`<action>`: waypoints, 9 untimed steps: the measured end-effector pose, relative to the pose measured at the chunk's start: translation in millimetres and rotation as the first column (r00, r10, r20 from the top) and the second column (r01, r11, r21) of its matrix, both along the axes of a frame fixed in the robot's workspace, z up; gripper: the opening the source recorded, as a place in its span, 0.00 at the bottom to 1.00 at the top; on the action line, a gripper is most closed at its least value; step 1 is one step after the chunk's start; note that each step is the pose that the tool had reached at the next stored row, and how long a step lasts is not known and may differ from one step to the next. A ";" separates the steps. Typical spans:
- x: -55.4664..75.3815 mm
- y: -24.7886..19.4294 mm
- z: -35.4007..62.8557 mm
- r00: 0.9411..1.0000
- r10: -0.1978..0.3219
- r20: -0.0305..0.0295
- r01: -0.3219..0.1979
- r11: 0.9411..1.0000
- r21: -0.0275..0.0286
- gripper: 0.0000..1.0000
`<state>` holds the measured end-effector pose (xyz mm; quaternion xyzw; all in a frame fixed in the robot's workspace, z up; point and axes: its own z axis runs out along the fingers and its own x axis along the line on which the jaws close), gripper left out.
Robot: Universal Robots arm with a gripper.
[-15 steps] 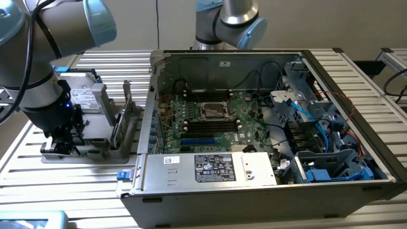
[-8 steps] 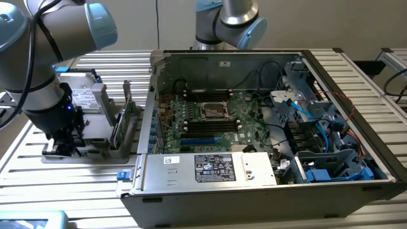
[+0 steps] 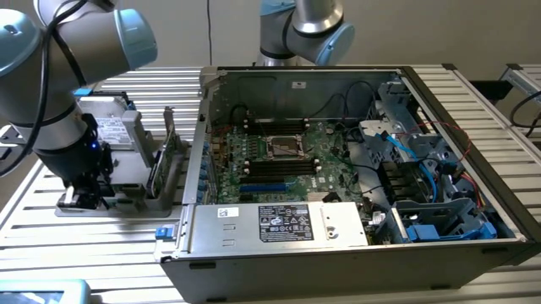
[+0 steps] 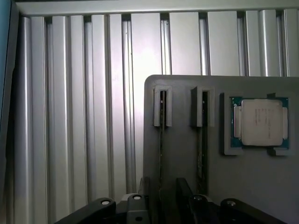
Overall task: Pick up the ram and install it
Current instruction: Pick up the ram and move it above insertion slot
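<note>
The ram (image 4: 162, 140) stands on edge in a slot of a grey holder (image 4: 182, 158), so I see only its thin dark edge. A second stick like it (image 4: 203, 140) stands in the neighbouring slot. My gripper (image 4: 163, 185) is open, and its dark fingers (image 4: 183, 192) straddle the near end of the first stick without pinching it. In the exterior view the gripper (image 3: 85, 193) hangs low over the holder (image 3: 127, 204) at the exterior view's left, beside the open computer case (image 3: 355, 164). The motherboard's black memory slots (image 3: 279, 166) lie inside the case.
A processor chip (image 4: 259, 122) rests in a recess of the holder. A green card with a metal bracket (image 3: 165, 158) and a silver drive (image 3: 110, 126) stand on the holder too. Cables and drive cages (image 3: 422, 190) crowd the case's right side. A slatted aluminium table (image 3: 85, 253) lies underneath.
</note>
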<state>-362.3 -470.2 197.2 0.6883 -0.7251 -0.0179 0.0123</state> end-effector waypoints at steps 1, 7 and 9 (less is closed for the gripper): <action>0.0 0.0 -0.3 1.000 0.000 0.000 0.000 1.000 0.000 0.35; 0.0 0.1 9.5 1.000 0.000 0.000 0.000 1.000 0.000 0.14; 0.0 0.1 18.8 1.000 0.000 0.000 0.000 1.000 0.000 0.14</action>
